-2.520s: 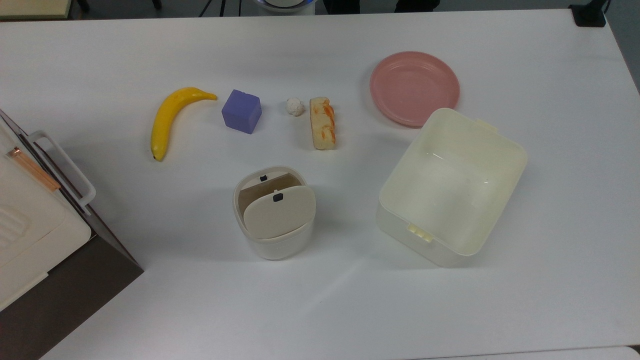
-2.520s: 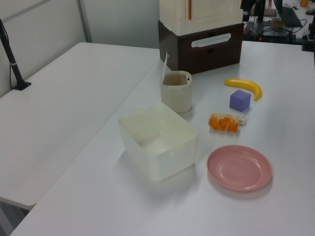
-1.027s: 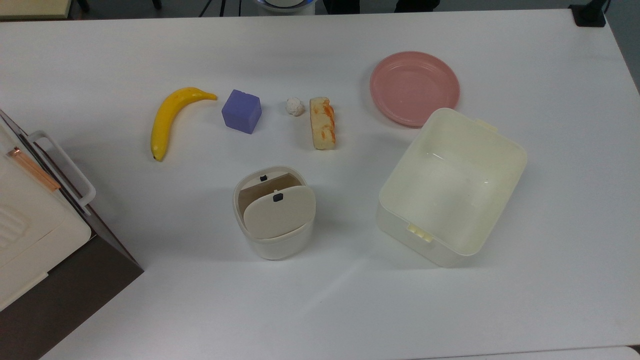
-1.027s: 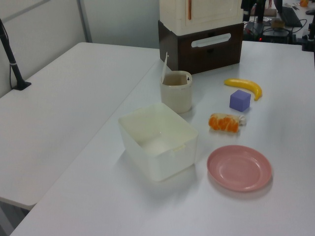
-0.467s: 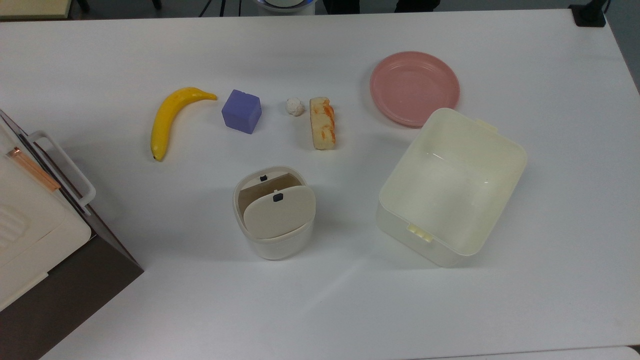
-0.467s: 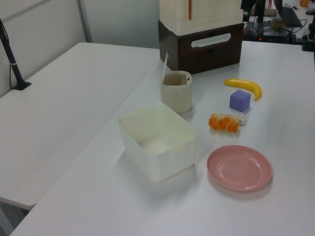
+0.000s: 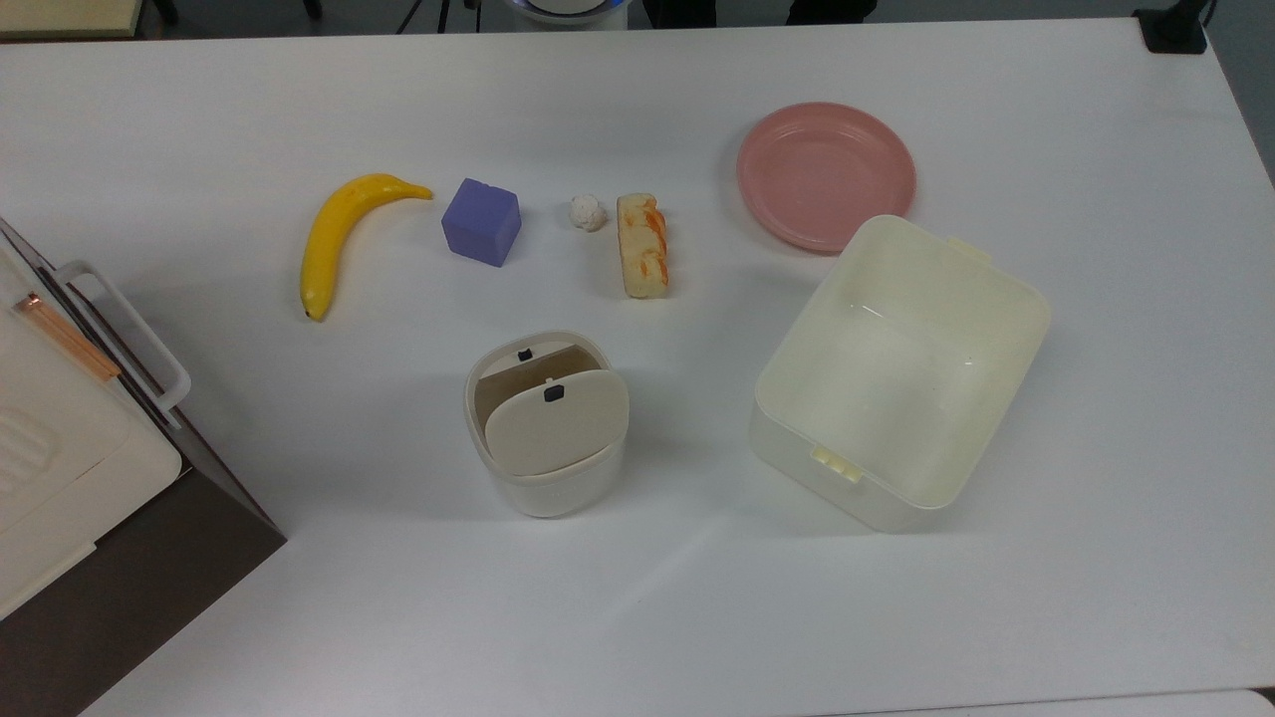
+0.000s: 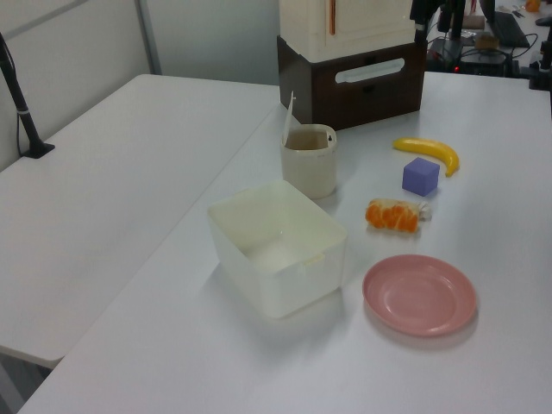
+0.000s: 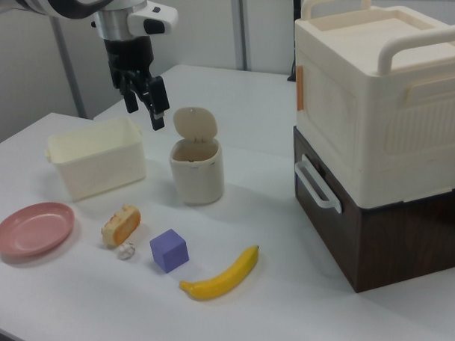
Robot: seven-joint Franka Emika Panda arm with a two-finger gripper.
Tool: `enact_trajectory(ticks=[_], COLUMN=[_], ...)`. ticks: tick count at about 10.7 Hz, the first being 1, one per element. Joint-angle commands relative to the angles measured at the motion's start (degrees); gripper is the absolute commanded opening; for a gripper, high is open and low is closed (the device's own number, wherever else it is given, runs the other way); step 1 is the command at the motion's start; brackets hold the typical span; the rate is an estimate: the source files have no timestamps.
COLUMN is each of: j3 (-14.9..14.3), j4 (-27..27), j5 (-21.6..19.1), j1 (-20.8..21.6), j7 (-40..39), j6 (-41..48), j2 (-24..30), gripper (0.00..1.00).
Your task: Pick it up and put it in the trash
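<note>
It, a tiny off-white crumpled ball point(image 7: 588, 212), lies on the white table between a purple cube point(image 7: 482, 221) and an orange-streaked bread roll point(image 7: 642, 245). In the right view the ball point(image 9: 126, 250) sits just in front of the roll point(image 9: 121, 224). The trash point(image 7: 546, 428) is a small cream bin with a beige flap lid, nearer the top view's bottom edge. In the right view its lid point(image 9: 195, 124) stands tilted up. My gripper point(image 9: 144, 111) hangs open and empty in the air, on my side of the table, well above the ball.
A banana point(image 7: 339, 234) lies beyond the cube on the top view's left. A pink plate point(image 7: 826, 175) and a large open cream box point(image 7: 817, 483) occupy the top view's right. A stacked cream-and-brown cabinet point(image 7: 60, 468) stands at the top view's lower left.
</note>
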State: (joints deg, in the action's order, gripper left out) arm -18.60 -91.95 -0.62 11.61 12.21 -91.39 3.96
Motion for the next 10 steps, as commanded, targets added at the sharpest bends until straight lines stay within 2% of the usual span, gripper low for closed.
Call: enact_trajectory(ticks=[1, 3, 10], j3=[-0.47, -0.47, -0.29], j4=[0.28, 0.28, 0.19], j5=[-1.05, -0.61, -0.79], j1=[1.05, 0.96, 1.66], j7=[1.06, -1.21, -0.96], j6=[-0.11, 0.16, 0.69], j2=[0.17, 0.26, 0.52], gripper=[1.0, 1.0, 1.0])
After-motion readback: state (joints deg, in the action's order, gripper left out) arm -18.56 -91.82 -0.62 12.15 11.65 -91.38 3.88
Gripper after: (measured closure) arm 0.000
